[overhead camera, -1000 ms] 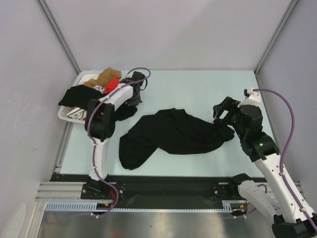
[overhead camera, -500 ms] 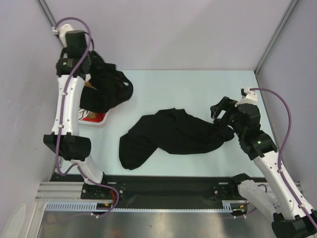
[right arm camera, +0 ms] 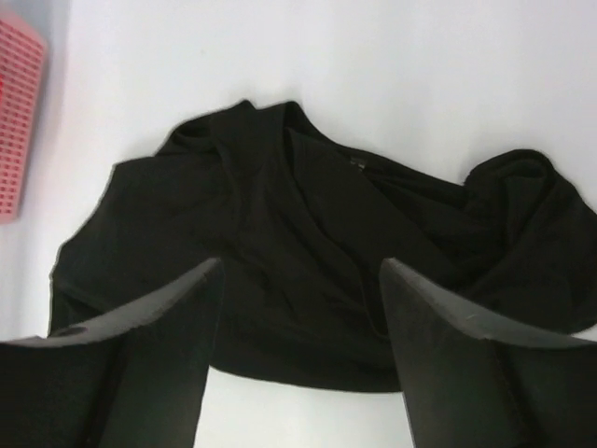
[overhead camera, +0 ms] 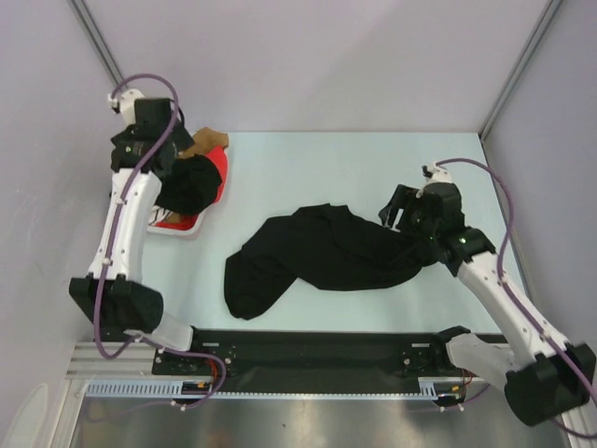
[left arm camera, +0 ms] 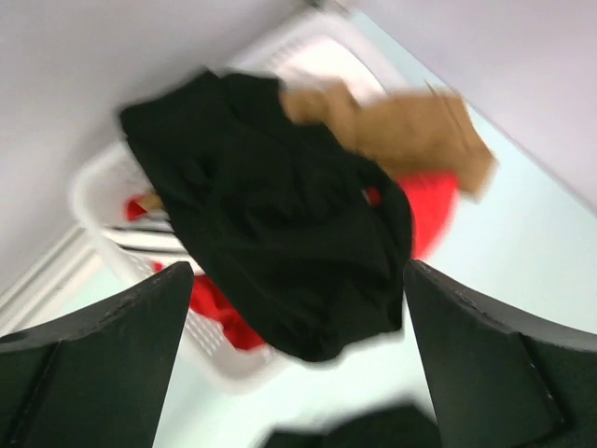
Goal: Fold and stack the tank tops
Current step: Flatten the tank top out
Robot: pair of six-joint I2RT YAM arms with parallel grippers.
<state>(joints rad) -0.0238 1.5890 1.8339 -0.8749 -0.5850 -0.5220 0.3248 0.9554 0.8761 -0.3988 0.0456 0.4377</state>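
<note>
Black top (overhead camera: 322, 250) lies crumpled across the middle of the table (overhead camera: 373, 159), a long rumpled heap running from the front left up toward the right, nowhere near folded. Over its right end hangs the right gripper (right arm camera: 300, 266), fingers spread wide with nothing between them. From its own camera the dark cloth fills the space below the tips, though whether they touch it I can't make out. Away at the far left corner sits the basket (left arm camera: 98, 191), close against the side wall and well apart from the heap. The left arm is reared up tall above it, and the left gripper (left arm camera: 297, 271) hangs over the pile with its fingers wide apart too, gripping nothing. In the basket a second black cloth (left arm camera: 280, 224) is slumped on top, covering much of it. A brown cloth (left arm camera: 410, 131) pokes out behind it at the far end. The red top (overhead camera: 218, 172) shows just beside the black cloth, on the side facing the table's middle, part of it buried under that cloth. More red peeks out lower down in the basket, but the wrist picture is blurred and I couldn't say if it is the same piece. Neither top is stacked on the other.
</note>
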